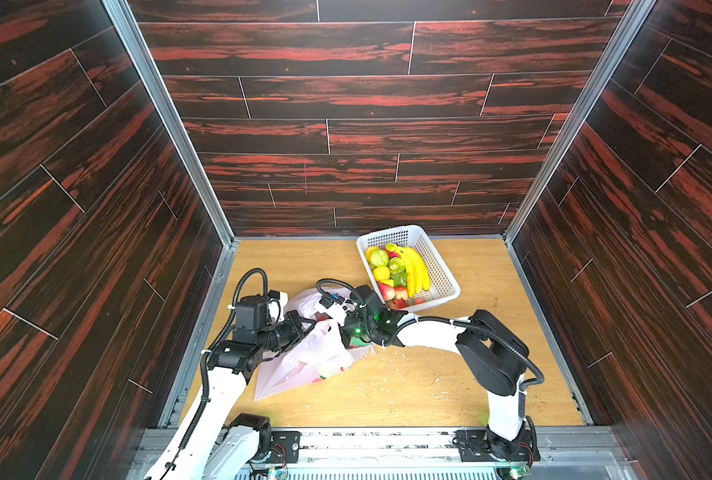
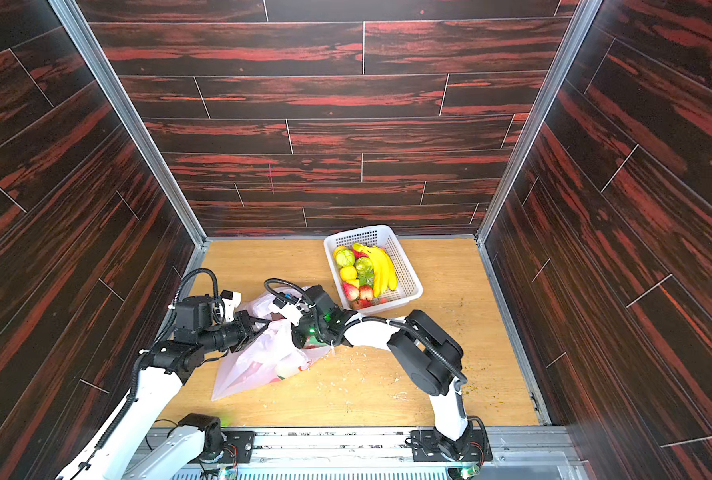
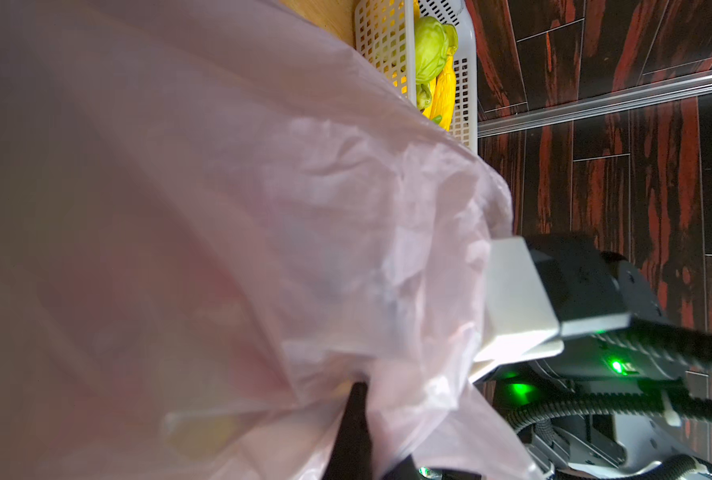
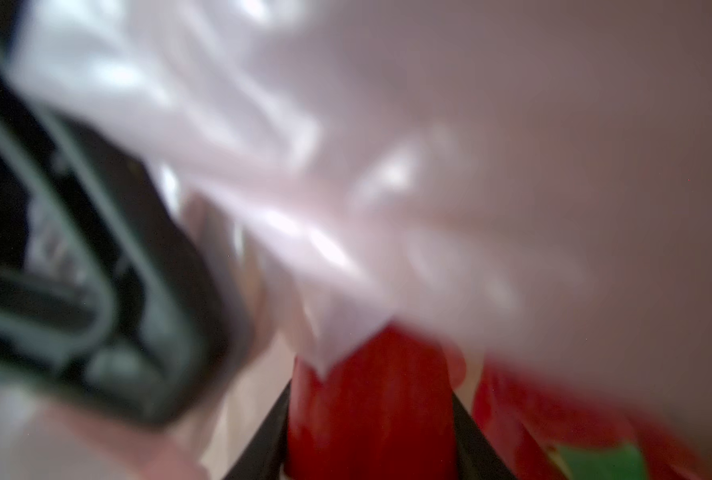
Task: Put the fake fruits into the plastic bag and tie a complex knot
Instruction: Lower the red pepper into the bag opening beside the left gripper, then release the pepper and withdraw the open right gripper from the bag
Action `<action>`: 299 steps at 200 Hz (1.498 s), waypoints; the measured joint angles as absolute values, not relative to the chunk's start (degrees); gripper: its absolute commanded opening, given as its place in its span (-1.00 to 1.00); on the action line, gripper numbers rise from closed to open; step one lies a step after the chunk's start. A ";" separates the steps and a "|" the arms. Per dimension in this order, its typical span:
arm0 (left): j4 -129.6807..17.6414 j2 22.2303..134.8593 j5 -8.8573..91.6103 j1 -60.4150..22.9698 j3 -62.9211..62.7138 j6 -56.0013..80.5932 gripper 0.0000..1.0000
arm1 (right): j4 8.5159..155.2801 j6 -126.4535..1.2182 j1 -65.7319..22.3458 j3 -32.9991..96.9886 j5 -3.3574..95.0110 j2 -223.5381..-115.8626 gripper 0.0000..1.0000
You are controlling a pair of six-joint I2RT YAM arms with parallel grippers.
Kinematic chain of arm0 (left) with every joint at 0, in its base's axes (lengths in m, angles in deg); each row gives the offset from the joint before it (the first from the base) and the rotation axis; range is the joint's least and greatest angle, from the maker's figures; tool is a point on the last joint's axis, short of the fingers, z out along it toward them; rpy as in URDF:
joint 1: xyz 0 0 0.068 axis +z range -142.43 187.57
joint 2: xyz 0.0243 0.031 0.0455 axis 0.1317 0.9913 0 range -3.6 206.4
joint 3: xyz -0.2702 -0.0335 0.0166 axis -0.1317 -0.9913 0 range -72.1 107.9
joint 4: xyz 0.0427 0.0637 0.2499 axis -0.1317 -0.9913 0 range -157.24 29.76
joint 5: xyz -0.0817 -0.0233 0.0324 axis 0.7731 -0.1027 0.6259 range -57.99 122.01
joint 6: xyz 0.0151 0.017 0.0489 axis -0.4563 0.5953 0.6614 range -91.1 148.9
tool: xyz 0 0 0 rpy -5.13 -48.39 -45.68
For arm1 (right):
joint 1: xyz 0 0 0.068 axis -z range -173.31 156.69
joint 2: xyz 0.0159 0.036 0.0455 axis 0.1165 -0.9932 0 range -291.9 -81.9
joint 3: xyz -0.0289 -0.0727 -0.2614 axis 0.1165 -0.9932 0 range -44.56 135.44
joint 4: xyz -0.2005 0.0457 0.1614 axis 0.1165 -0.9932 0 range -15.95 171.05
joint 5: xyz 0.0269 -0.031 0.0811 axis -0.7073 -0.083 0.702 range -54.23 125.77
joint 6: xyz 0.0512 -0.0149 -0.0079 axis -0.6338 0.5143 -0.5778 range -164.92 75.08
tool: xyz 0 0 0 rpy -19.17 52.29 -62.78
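Note:
The pale-pink plastic bag (image 1: 304,365) (image 2: 258,365) lies on the wooden table between the two arms, its mouth lifted towards the basket. My left gripper (image 1: 310,326) (image 3: 358,386) is shut on a fold of the bag's film (image 3: 262,208) at the mouth. My right gripper (image 4: 370,399) sits at the bag's opening, shut on a glossy red fake fruit (image 4: 370,415); in both top views the bag hides its fingers. More fake fruits (image 1: 400,270) (image 2: 364,270), yellow bananas, lemons, green lumpy ones and red ones, lie in the white basket. No knot shows.
The white perforated basket (image 1: 441,266) (image 2: 408,270) (image 3: 383,41) stands at the back of the table, just right of centre, close behind my right wrist. Dark wood-pattern walls close in three sides. White crumbs are scattered on the table (image 1: 408,374) in front of the bag.

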State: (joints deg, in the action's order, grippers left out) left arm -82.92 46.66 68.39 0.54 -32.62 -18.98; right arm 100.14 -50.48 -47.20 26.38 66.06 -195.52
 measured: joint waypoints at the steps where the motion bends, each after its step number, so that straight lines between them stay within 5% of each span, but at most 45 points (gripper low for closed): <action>1: -82.92 46.66 68.39 0.54 -32.62 -18.98 -1.00 | 100.14 -50.48 -47.20 26.42 66.08 -195.59 -0.01; 31: -82.92 46.60 68.12 0.54 -32.62 -18.98 -1.00 | 100.62 -51.64 -47.46 26.82 66.58 -196.22 0.38; 58: -82.92 46.51 67.84 0.54 -32.62 -19.04 -1.00 | 101.63 -51.27 -47.48 26.01 65.60 -196.11 0.51; 119: -82.92 46.47 67.80 0.54 -32.62 -19.11 -1.00 | 101.04 -50.02 -47.46 21.33 61.64 -193.03 0.52; 299: -82.92 47.60 68.67 0.54 -32.64 -18.49 -1.00 | 90.28 -48.10 -46.54 -5.73 48.40 -158.87 0.53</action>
